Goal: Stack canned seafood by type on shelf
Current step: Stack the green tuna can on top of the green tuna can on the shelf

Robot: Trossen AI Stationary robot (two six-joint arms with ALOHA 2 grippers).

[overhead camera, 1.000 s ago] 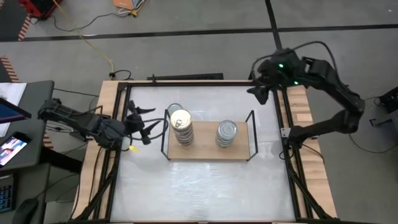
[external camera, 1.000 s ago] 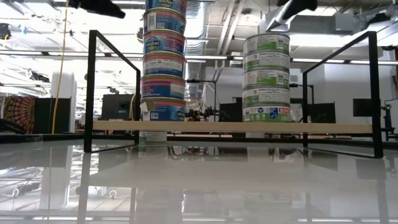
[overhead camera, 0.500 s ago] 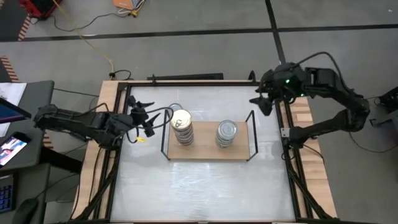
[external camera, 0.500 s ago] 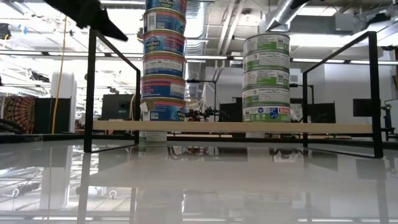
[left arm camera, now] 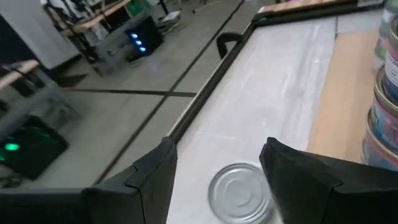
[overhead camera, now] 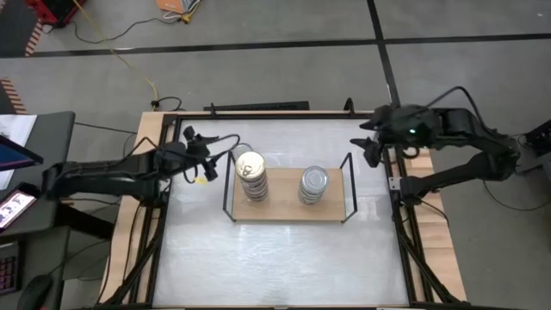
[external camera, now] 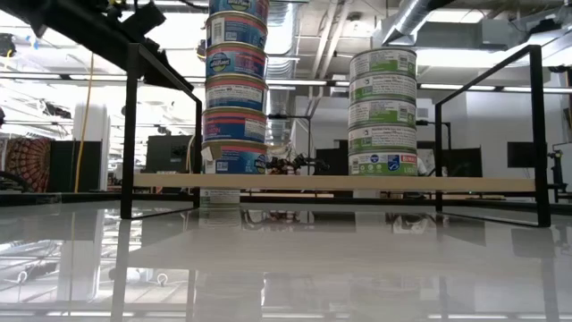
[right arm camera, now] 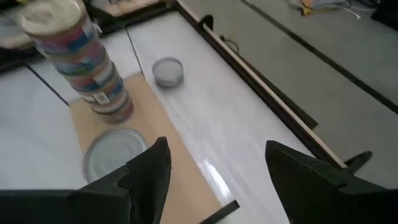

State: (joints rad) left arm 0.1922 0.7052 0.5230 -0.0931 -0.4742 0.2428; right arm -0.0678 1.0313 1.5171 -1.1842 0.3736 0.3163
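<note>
i see two stacks of tins on the shelf (overhead camera: 288, 209): the taller stack (overhead camera: 251, 176) towards its left end, the shorter stack (overhead camera: 313, 185) (green labels) to its right. one loose tin (left arm camera: 239, 191) lies on the desk (overhead camera: 284, 258) just behind the shelf. my left gripper (overhead camera: 205, 158) hovers near it, fingers spread, empty. my right gripper (overhead camera: 368, 142) hangs past the shelf's right end, fingers spread, empty too.

Two dark fingers (right arm camera: 149, 177) of the right tool (right arm camera: 217, 177) were seen standing apart with nothing between them. Beyond them a tall stack of blue-and-pink labelled tins (right arm camera: 78, 59) stood on the wooden shelf (right arm camera: 171, 152), a silver-lidded stack (right arm camera: 115, 155) nearer. A lone silver tin (right arm camera: 168, 71) lay on the white bench (right arm camera: 249, 130), just off the board.
</note>
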